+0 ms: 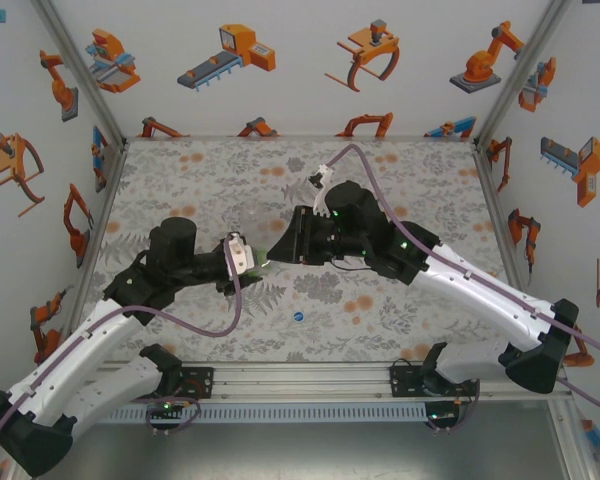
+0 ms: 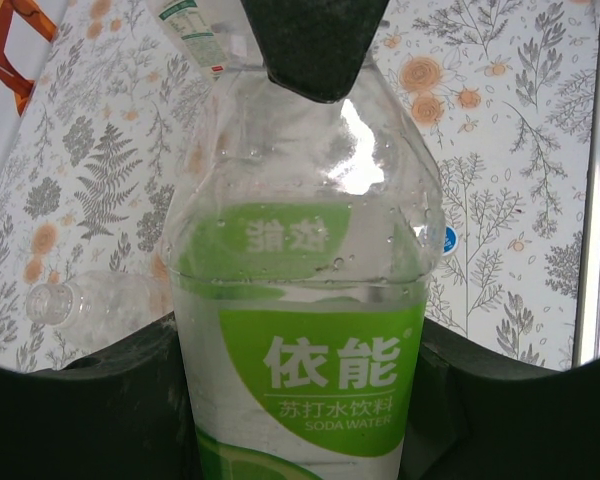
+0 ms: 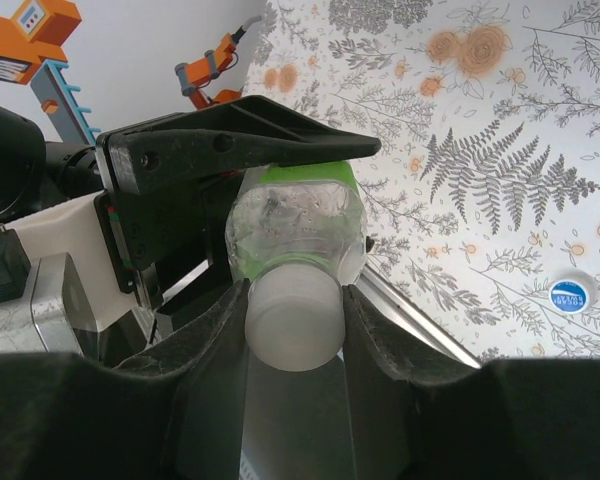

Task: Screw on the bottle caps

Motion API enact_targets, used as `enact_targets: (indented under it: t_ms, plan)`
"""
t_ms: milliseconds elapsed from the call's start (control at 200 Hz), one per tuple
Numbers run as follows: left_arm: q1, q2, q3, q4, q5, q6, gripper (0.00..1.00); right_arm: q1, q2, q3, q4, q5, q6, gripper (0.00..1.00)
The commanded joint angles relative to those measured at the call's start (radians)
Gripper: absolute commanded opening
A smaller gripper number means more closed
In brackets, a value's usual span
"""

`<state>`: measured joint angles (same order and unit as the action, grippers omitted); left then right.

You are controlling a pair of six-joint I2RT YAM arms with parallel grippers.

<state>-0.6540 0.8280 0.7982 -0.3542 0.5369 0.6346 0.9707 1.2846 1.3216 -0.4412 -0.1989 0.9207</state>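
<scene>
Squarely, white cap (image 3: pixel 295 322) sits between right jaws; bottle (image 2: pixel 300 300) between left jaws.

1. The bottle (image 2: pixel 300 300) is clear, its label bright green with white lettering.
2. The white cap (image 3: pixel 293 322) — plain.
3. The blue cap (image 3: pixel 570 294) carries white marks.
4. The worktop (image 1: pixel 210 180) — pale grey ferns, orange flowers.
5. The walls (image 1: pixel 300 95): white with orange robot drawings.

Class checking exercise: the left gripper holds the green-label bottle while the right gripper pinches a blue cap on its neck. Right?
No: the right wrist view shows the cap in the right gripper is white, not blue. The left gripper does hold the bottle.
</scene>
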Motion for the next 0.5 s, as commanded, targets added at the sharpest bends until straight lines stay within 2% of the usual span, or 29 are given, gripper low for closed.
enact_targets:
  t_ms: [0, 35, 125, 185, 350, 391, 491]
  plan:
    - [-0.003, -0.013, -0.004, 0.024, 0.002, -0.016, 0.00, -0.003, -0.004, 0.008, -0.009, -0.007, 0.008, 0.30]
    - [-0.004, -0.013, -0.004, 0.023, 0.003, -0.016, 0.01, -0.004, -0.004, 0.008, -0.008, -0.004, 0.008, 0.28]
    - [-0.004, -0.012, -0.004, 0.024, 0.004, -0.018, 0.28, -0.005, -0.007, 0.008, -0.008, 0.011, 0.001, 0.21]
    - [-0.003, -0.013, -0.004, 0.026, 0.005, -0.020, 0.41, -0.009, -0.008, 0.008, -0.009, 0.016, -0.004, 0.18]
    - [-0.003, -0.022, -0.017, 0.044, -0.006, -0.036, 0.57, -0.037, -0.003, 0.022, -0.042, 0.016, -0.044, 0.13]
    - [-0.004, -0.023, -0.019, 0.048, -0.008, -0.038, 0.64, -0.045, 0.002, 0.030, -0.056, 0.019, -0.064, 0.12]
    - [-0.001, -0.023, -0.019, 0.050, -0.014, -0.041, 0.69, -0.068, 0.021, 0.065, -0.124, 0.027, -0.122, 0.12]
